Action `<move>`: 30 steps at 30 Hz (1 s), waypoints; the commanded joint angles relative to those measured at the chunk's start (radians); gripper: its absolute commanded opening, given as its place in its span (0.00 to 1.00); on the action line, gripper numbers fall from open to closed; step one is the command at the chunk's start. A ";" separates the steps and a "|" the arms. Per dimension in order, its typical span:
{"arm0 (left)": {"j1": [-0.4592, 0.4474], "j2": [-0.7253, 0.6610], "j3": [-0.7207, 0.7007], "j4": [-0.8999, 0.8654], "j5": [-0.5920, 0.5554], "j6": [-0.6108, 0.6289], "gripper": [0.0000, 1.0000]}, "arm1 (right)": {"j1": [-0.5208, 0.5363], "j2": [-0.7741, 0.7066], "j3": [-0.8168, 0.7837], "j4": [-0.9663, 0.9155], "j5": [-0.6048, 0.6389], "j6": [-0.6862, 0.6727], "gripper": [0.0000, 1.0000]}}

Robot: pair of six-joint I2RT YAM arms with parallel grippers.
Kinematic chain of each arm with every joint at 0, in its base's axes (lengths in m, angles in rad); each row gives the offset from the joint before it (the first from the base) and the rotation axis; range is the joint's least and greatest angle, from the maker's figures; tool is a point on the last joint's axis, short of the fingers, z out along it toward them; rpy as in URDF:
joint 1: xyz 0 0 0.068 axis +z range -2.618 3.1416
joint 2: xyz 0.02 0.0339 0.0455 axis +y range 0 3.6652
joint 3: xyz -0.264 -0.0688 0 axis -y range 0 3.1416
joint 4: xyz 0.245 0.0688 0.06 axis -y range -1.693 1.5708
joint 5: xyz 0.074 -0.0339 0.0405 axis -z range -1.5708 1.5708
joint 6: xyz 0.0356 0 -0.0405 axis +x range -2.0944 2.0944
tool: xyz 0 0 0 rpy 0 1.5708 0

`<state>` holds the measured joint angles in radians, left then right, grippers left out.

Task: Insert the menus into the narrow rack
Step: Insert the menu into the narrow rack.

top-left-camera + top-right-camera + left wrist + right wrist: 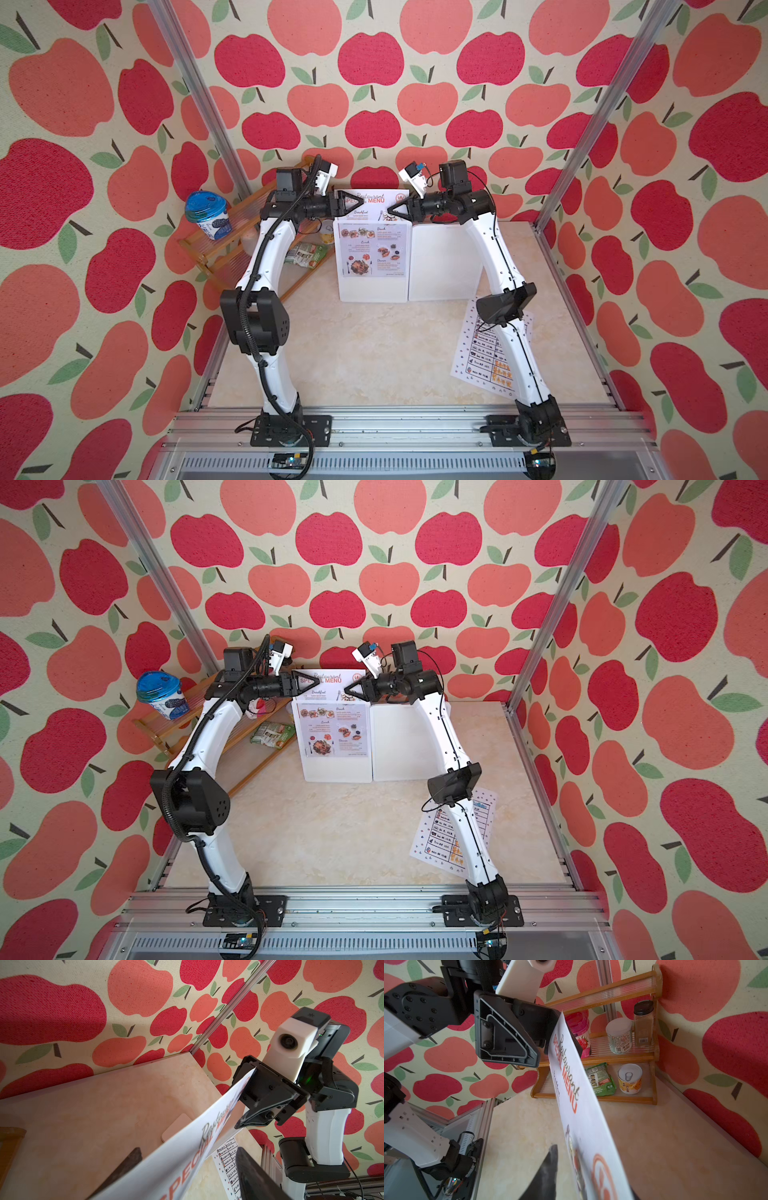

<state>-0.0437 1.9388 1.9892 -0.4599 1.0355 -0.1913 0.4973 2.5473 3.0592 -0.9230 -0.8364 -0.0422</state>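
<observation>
2 menus | photo menu (374,198) stood in rack (374,291) | grid menu (478,365) laid flat off rack | left gripper (360,202), right gripper (389,210) parted round photo menu

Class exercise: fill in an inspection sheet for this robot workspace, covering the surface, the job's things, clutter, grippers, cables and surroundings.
Surface: beige marbled table; no damage seen.
Job's things: Restaurant Special Menu stands in the left half of the white rack, heading sticking out above; table menu lies flat under the right arm.
Clutter: wooden shelf at the back left holds a blue-lidded cup, green packet and can.
Grippers: left gripper and right gripper are open, fingers either side of the menu's top corners.
Cables: black corrugated cable runs up the left arm; thin wire loops at the right wrist.
Surroundings: apple-print walls, aluminium frame posts.
</observation>
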 commanded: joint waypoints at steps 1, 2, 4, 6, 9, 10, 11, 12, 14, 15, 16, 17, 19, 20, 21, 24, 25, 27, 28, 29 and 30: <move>0.002 -0.023 0.022 0.015 0.001 0.009 0.73 | 0.003 -0.052 0.023 0.076 0.003 0.019 0.39; 0.002 -0.024 0.020 0.014 0.000 0.012 0.73 | 0.002 -0.052 0.023 0.080 0.006 0.019 0.37; 0.004 -0.026 0.016 0.012 -0.003 0.015 0.73 | 0.000 -0.053 0.023 0.078 0.001 0.013 0.26; 0.006 -0.026 0.013 0.012 -0.003 0.016 0.73 | -0.004 -0.053 0.023 0.062 -0.005 0.009 0.11; 0.007 -0.025 0.012 0.015 -0.002 0.015 0.73 | -0.005 -0.052 0.023 0.018 -0.015 -0.012 0.03; 0.006 -0.025 0.012 0.016 -0.002 0.015 0.73 | -0.004 -0.052 0.023 0.000 -0.018 -0.023 0.01; 0.006 -0.024 0.012 0.017 -0.001 0.015 0.73 | -0.003 -0.050 0.024 -0.018 -0.018 -0.033 0.00; 0.007 -0.025 0.012 0.017 -0.003 0.015 0.73 | -0.001 -0.050 0.023 -0.037 -0.014 -0.044 0.00; 0.006 -0.027 0.010 0.017 -0.002 0.015 0.73 | 0.000 -0.048 0.023 -0.069 -0.006 -0.062 0.00; 0.006 -0.027 0.010 0.017 -0.002 0.015 0.73 | -0.001 -0.047 0.023 -0.080 -0.006 -0.065 0.00; 0.007 -0.030 0.007 0.019 -0.001 0.015 0.73 | 0.001 -0.046 0.022 -0.090 -0.004 -0.071 0.00; 0.007 -0.031 0.004 0.020 -0.002 0.014 0.73 | 0.001 -0.045 0.023 -0.095 -0.001 -0.074 0.00; 0.008 -0.033 0.000 0.021 -0.003 0.013 0.73 | 0.001 -0.041 0.023 -0.109 0.002 -0.077 0.00; 0.008 -0.035 -0.001 0.021 -0.003 0.014 0.73 | 0.002 -0.037 0.023 -0.116 0.003 -0.077 0.00; 0.007 -0.037 -0.002 0.021 -0.003 0.015 0.73 | 0.003 -0.032 0.023 -0.120 0.005 -0.077 0.00; 0.007 -0.042 -0.006 0.021 -0.007 0.018 0.73 | 0.010 -0.021 0.024 -0.121 0.015 -0.079 0.00; 0.008 -0.046 -0.006 0.020 -0.007 0.018 0.73 | 0.012 -0.020 0.024 -0.116 0.018 -0.078 0.02; 0.009 -0.047 -0.007 0.018 -0.007 0.019 0.73 | 0.011 -0.023 0.024 -0.107 0.038 -0.074 0.05; 0.009 -0.048 -0.008 0.018 -0.007 0.019 0.73 | 0.009 -0.027 0.024 -0.099 0.052 -0.071 0.11; 0.009 -0.049 -0.009 0.020 -0.006 0.020 0.73 | 0.008 -0.030 0.023 -0.094 0.063 -0.068 0.12; 0.009 -0.048 -0.009 0.022 -0.007 0.018 0.73 | 0.006 -0.033 0.024 -0.086 0.073 -0.063 0.14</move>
<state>-0.0414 1.9369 1.9884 -0.4603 1.0336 -0.1909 0.5022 2.5378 3.0592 -0.9894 -0.8032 -0.1024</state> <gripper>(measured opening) 0.729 0.132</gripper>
